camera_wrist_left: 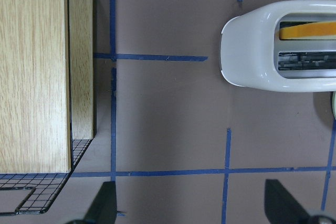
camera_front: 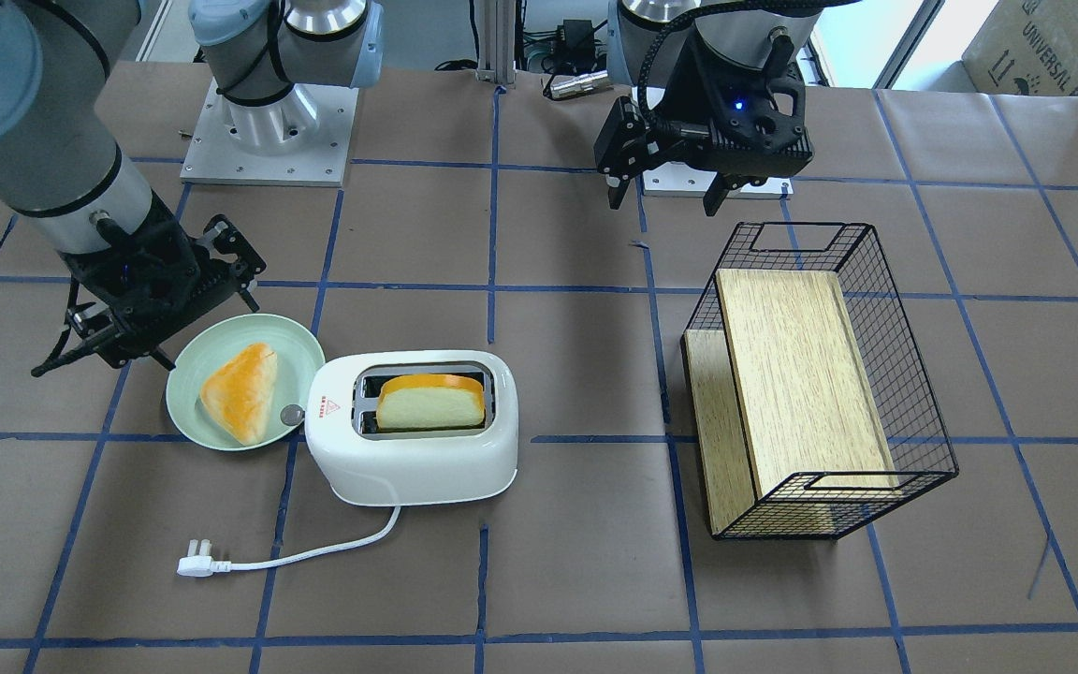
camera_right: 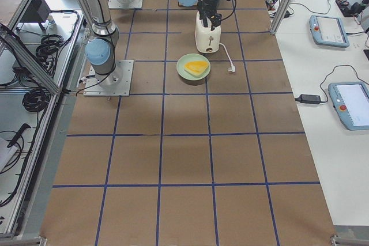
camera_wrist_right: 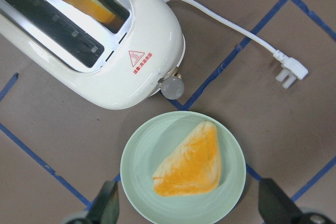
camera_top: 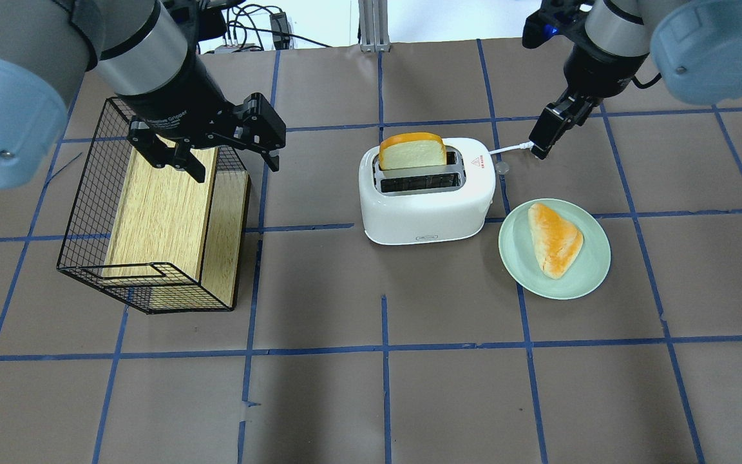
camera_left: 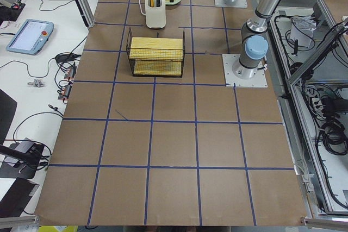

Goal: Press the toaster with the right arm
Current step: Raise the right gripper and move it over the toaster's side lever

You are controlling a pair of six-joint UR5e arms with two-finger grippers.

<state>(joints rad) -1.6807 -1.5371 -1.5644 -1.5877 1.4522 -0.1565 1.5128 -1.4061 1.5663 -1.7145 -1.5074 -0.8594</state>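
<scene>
We find the toaster point(camera_front: 411, 426) at the middle of the table point(camera_front: 595, 562), knob end just beside the green plate point(camera_front: 185, 412). The right gripper point(camera_top: 548, 135) hovers above that end, fingers spread. The left gripper point(camera_top: 232, 154) hangs by the basket point(camera_front: 913, 412), fingers spread.

The toaster point(camera_wrist_left: 273, 45) is cut off by the right edge of the left wrist view and the top-left corner of the right wrist view — the plate point(camera_wrist_left: 334, 106) reduced to a sliver in the former — while the left gripper point(camera_wrist_left: 194, 208) and right gripper point(camera_wrist_right: 191, 208) are shown only as blurred fingertips point(camera_wrist_left: 105, 208) at the bottom.
</scene>
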